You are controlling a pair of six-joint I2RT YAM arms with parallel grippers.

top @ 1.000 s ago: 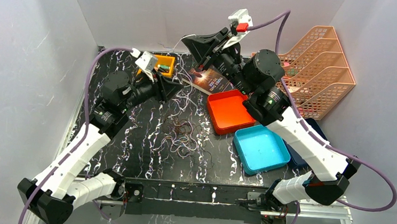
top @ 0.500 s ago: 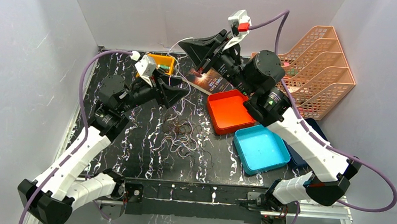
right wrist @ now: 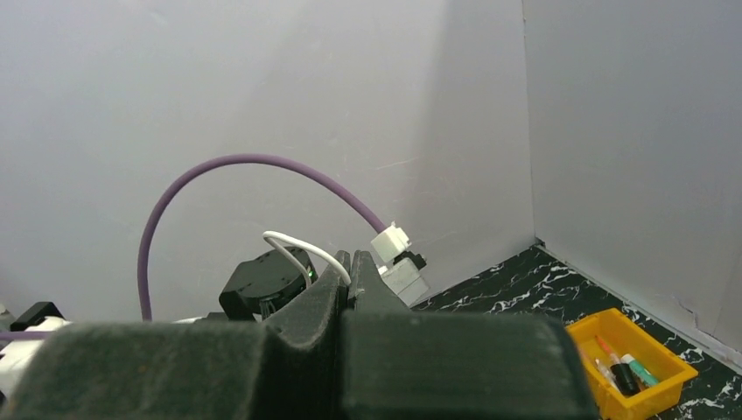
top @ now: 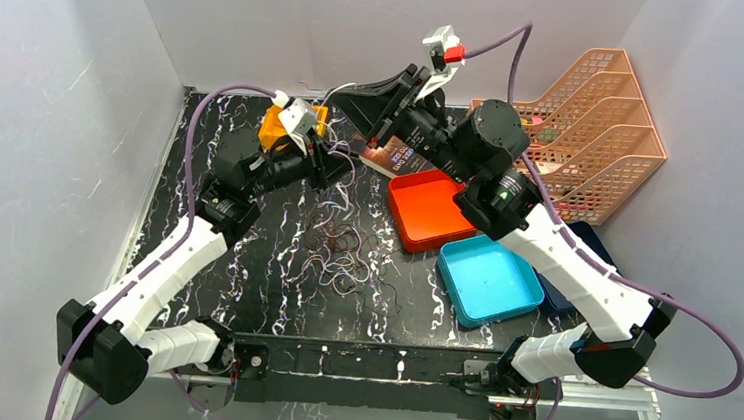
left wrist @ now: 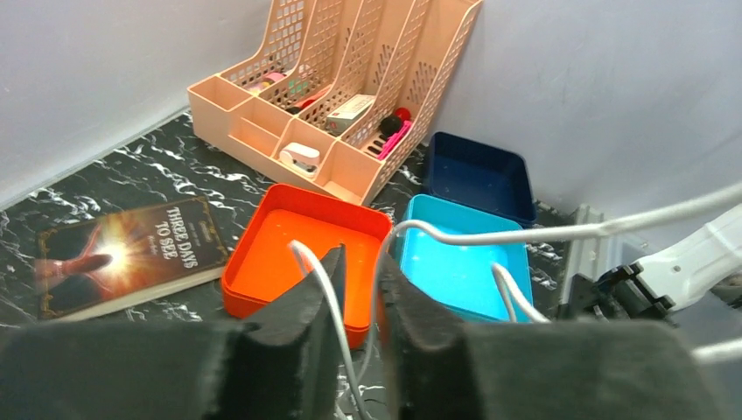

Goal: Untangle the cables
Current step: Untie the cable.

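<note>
The black table [top: 244, 260] is the biggest thing. Two arms reach over it: the left arm [top: 173, 265] comes from the lower left and the right arm [top: 565, 255] from the lower right. One peach rack [top: 595, 127] stands in the upper right corner. Near it lie three trays: one orange tray [top: 426, 206], one light blue tray [top: 488, 279] and one dark blue tray [left wrist: 477, 175]. One book [left wrist: 122, 254] lies just past the orange tray. One yellow bin [right wrist: 632, 372] sits by the far wall.

The two grippers meet in the upper middle of the top view. The right gripper [right wrist: 350, 259] is on top and the left gripper [left wrist: 361, 262] is just below it.

There is one white cable [left wrist: 542, 234]. In the top view it runs mostly up and down. The right gripper is pinched tight on it. From there the cable drops into the left gripper and passes through the gap between its fingers. Those fingers stand a little apart and do not squeeze it.

The dark cables [top: 340, 253] lie in a loose heap in the middle of the table, below both grippers and apart from them. They are too mixed up to count.
</note>
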